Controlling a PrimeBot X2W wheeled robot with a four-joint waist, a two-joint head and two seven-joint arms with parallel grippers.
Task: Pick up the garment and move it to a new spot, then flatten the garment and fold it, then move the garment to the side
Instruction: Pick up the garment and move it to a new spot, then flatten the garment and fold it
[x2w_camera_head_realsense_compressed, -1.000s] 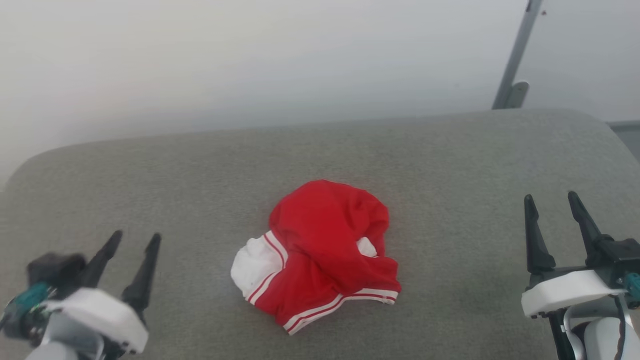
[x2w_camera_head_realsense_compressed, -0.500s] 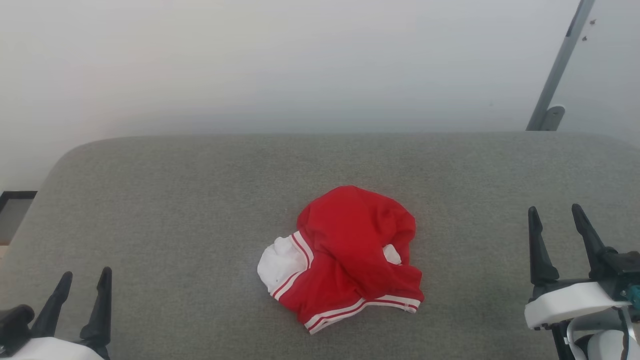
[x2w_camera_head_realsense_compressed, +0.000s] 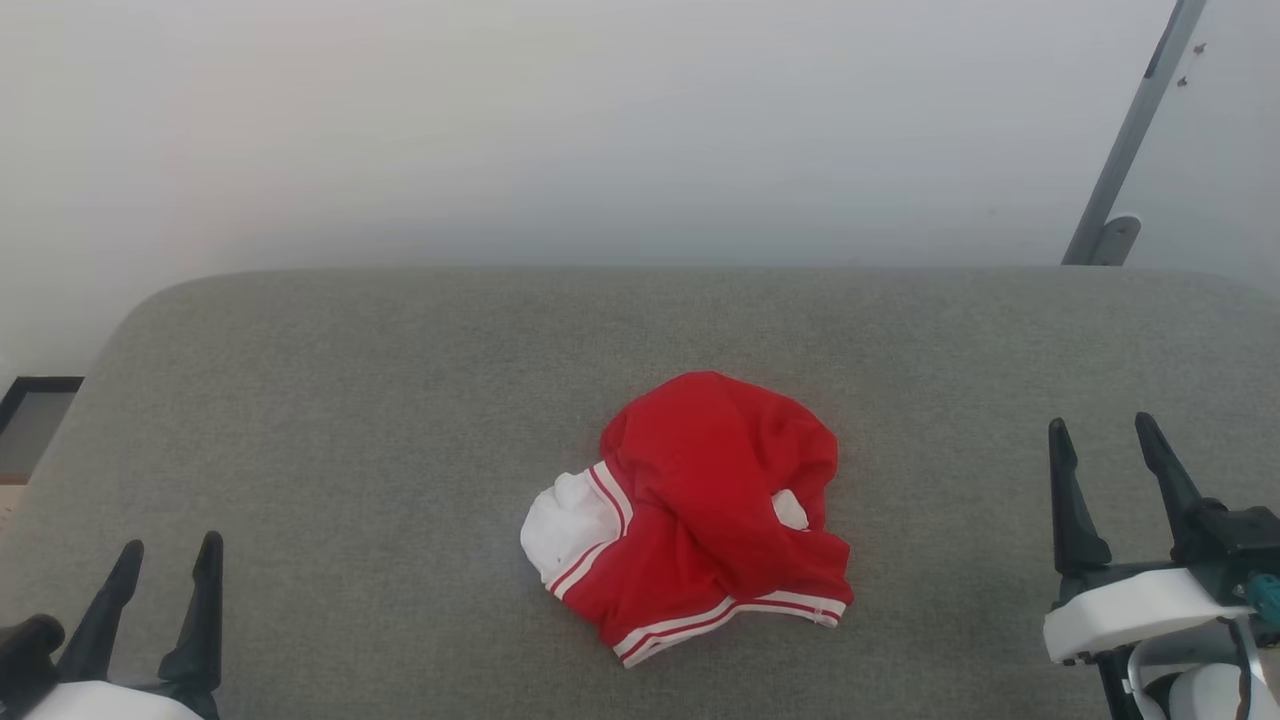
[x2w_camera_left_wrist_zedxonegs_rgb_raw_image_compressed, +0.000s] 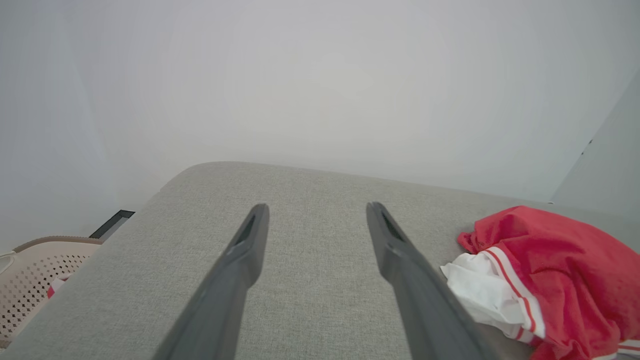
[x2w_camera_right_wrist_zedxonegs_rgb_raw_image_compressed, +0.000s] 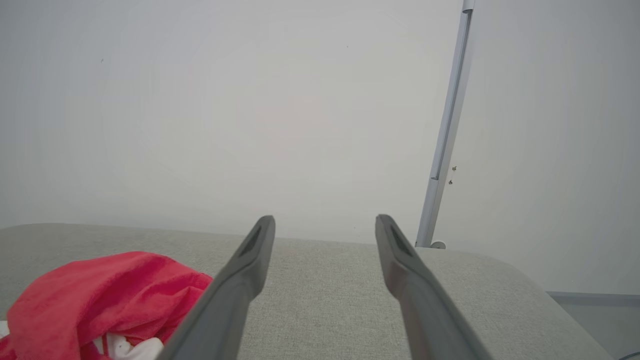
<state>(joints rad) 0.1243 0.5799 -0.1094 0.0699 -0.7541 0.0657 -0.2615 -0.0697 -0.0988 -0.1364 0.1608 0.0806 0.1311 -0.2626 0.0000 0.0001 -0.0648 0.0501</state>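
Head view: the garment (x2w_camera_head_realsense_compressed: 700, 510) lies crumpled mid-way across the grey cushion (x2w_camera_head_realsense_compressed: 350, 400), with the left gripper (x2w_camera_head_realsense_compressed: 172, 545) and right gripper (x2w_camera_head_realsense_compressed: 1099, 423) both spread wide, empty, well apart from it. Left wrist view: fingers parted, garment at lower right. Right wrist view: fingers parted, garment at lower left.
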